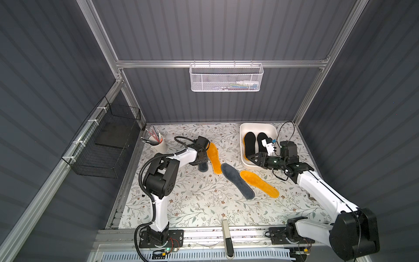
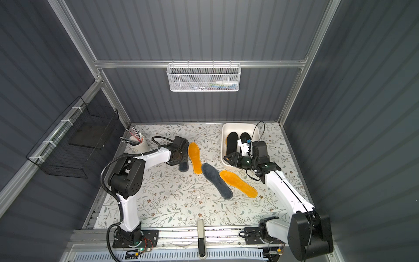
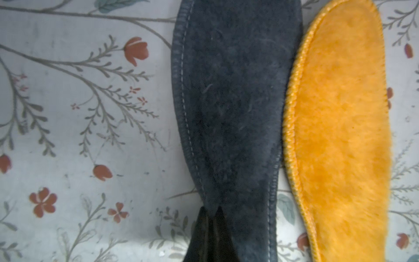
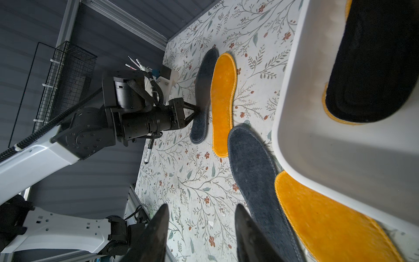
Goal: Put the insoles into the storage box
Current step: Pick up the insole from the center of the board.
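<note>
Our left fingers (image 3: 201,238) are pinched shut on the edge of a dark grey insole (image 3: 226,102) lying on the tabletop (image 1: 192,204) beside an orange insole (image 3: 340,136). Right fingers (image 4: 158,229) hang half apart, holding nothing, by the storage box (image 1: 258,124), which has two black insoles (image 1: 249,144) inside.

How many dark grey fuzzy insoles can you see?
2. The first grey insole is pinched by the left claw, beside an orange insole. The second grey insole lies mid-table. Others could be hidden under the black insoles in the storage box.
</note>
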{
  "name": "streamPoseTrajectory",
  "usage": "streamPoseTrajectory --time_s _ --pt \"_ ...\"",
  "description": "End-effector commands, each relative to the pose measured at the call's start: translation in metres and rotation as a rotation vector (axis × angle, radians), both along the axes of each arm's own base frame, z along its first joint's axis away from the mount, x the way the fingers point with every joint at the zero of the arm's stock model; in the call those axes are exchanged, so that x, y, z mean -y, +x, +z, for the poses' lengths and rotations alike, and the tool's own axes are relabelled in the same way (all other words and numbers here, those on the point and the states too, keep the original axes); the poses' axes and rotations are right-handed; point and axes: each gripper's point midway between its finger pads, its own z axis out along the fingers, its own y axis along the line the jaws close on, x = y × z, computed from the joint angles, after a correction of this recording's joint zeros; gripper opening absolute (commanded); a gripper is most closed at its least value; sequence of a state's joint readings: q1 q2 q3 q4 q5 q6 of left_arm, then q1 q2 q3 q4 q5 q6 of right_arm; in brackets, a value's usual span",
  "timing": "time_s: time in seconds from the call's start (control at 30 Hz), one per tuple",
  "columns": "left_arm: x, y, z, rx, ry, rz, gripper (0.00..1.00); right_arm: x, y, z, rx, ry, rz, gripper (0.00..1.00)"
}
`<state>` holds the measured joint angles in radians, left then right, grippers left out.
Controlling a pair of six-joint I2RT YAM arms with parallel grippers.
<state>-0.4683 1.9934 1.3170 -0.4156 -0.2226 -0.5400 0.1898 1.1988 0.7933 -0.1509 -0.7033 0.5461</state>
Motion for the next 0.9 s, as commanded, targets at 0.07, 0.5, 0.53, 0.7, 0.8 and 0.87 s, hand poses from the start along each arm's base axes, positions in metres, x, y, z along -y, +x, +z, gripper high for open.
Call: streamPoseTrajectory --time_s 0.07,0.5,0.53,0.7,0.8,0.87 --pt "-0.053 -0.047 -0.008 -0.188 0.218 0.012 0.00 0.000 0.001 0.015 0.026 -0.012 0.004 0.48" --pt "-0.065 -0.010 0.095 0.006 0.315 0.043 0.00 -0.001 0.005 0.021 0.037 -0.026 0.015 0.48" --pt "-0.063 -0.009 0.098 0.019 0.296 0.045 0.00 -0.001 0.005 0.021 0.037 -0.023 0.018 0.48" --pt "0.013 -0.002 0.109 0.198 -0.185 -0.096 0.00 -0.006 0.006 0.029 0.046 0.004 0.048 0.48" --pt "0.052 -0.002 0.135 0.341 -0.398 -0.152 0.00 -0.009 0.010 0.037 0.057 0.024 0.052 0.48" --pt "0.068 -0.006 0.150 0.408 -0.416 -0.203 0.00 -0.011 0.013 0.042 0.064 0.043 0.056 0.48"
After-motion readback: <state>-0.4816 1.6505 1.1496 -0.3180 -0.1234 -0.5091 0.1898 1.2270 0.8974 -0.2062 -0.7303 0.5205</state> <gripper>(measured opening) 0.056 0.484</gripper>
